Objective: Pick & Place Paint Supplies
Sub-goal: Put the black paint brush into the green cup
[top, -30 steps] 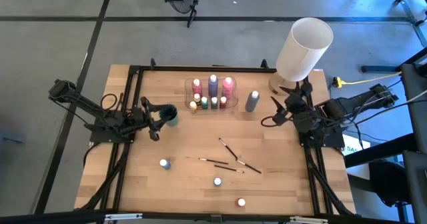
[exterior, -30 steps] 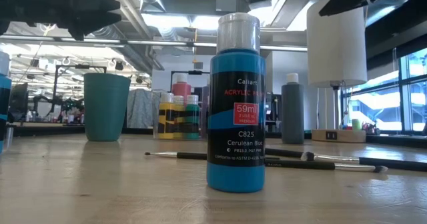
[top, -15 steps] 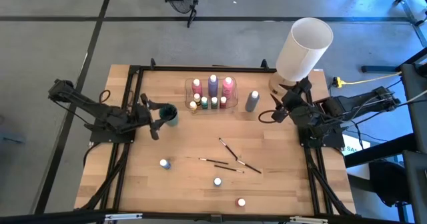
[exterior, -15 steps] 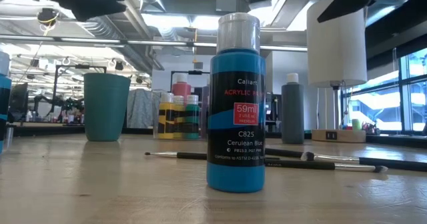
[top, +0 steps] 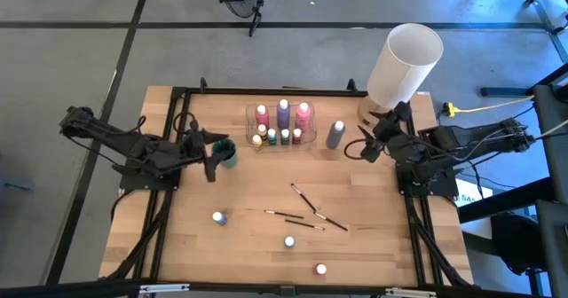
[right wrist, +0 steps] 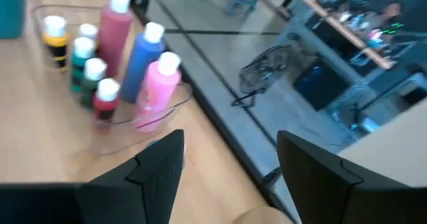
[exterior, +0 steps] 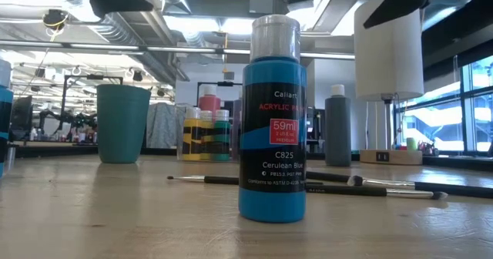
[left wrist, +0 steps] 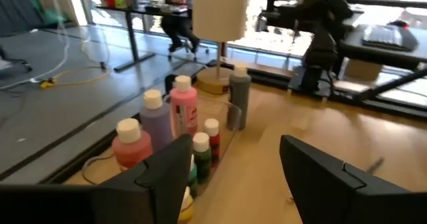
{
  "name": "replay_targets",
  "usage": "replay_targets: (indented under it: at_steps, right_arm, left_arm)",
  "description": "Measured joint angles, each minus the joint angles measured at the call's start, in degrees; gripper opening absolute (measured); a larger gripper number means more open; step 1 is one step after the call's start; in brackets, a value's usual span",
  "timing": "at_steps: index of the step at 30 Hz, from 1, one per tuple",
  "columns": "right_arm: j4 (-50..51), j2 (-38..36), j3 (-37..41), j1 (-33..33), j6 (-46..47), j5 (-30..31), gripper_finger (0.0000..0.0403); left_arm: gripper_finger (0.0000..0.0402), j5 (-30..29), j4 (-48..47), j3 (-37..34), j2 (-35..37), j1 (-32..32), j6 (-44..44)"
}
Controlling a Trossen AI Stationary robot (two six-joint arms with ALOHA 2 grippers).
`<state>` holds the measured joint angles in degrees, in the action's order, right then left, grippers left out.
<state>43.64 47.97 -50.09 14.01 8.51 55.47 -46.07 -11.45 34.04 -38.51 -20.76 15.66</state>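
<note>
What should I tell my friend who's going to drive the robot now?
Left gripper: open, empty, by the teal cup.
Right gripper: open, empty, beside the grey bottle.
Done: eight bottles stand in the clear tray.
Left: grey bottle; three small bottles loose near the front edge, one being the cerulean blue bottle; four paintbrushes lying mid-table.

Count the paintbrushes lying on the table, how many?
4, all near the table's middle: one slanted brush, two brushes left of it, one on the right. They overlap, so another may hide.
</note>
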Motion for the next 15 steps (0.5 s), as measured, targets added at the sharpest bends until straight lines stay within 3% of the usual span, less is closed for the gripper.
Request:
replay_targets:
  at_steps: [11,15]
  right_arm:
    - [-0.14,-0.76,0.0,-0.19,0.46,-0.71,0.0242]
    - [1.32,-3.79,0.0,-0.19,1.65,-4.95,0.0242]
  left_arm:
    - [0.0224,-4.13,1.46,0.02,-0.79,0.68,14.19]
    - [0.0224,-2.52,6.72,0.04,-0.93,2.04,8.35]
